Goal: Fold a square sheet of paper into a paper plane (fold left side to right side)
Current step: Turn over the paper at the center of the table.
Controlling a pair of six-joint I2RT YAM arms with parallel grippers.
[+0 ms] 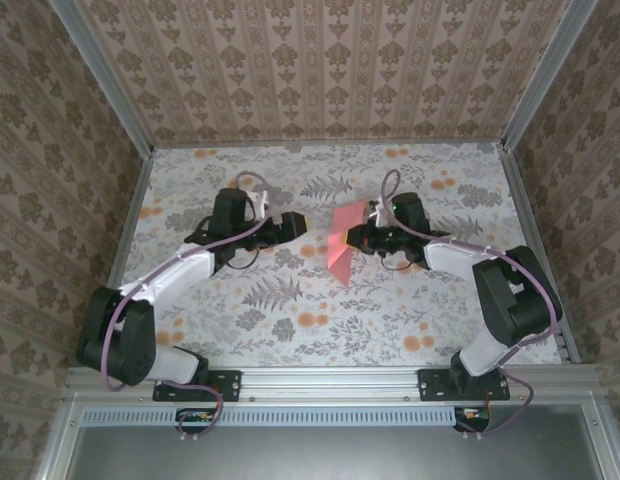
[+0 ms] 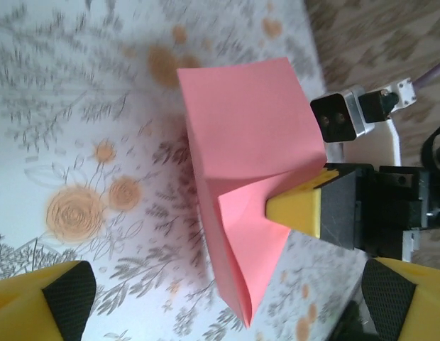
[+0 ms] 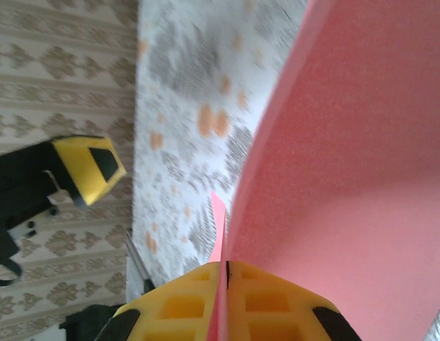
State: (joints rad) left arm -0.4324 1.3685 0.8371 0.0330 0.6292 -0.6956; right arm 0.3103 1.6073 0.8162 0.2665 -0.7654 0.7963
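1. Top external view: the left gripper [image 1: 296,222] hangs over the flowered table [image 1: 290,300] with its yellow tips pointing toward the right gripper [image 1: 356,238]; the sheet of paper [image 1: 342,245] stands between the two, just ahead of the left tips and touching the right tips; the sheet is raised and partly folded, its lower corner hanging clear of the table below the right gripper.
2. Left wrist view: the left gripper [image 2: 227,302] is spread wide, its fingers [image 2: 60,302] at the two lower corners with nothing clamped between them; the sheet of paper [image 2: 248,128] lies straight ahead of the gap, apart from both fingers; its pointed lower end comes down toward the space between them; the right gripper [image 2: 294,209] meets the sheet from the far side, its yellow tip pressed on a folded flap.
3. Right wrist view: the right gripper [image 3: 225,302] is closed tight, pinching the sheet's edge between its yellow pads; the sheet of paper [image 3: 348,177] rises from the pinch and curves off to one side, close to the lens; the left gripper [image 3: 92,169] sits well apart on the other side, one yellow tip visible.
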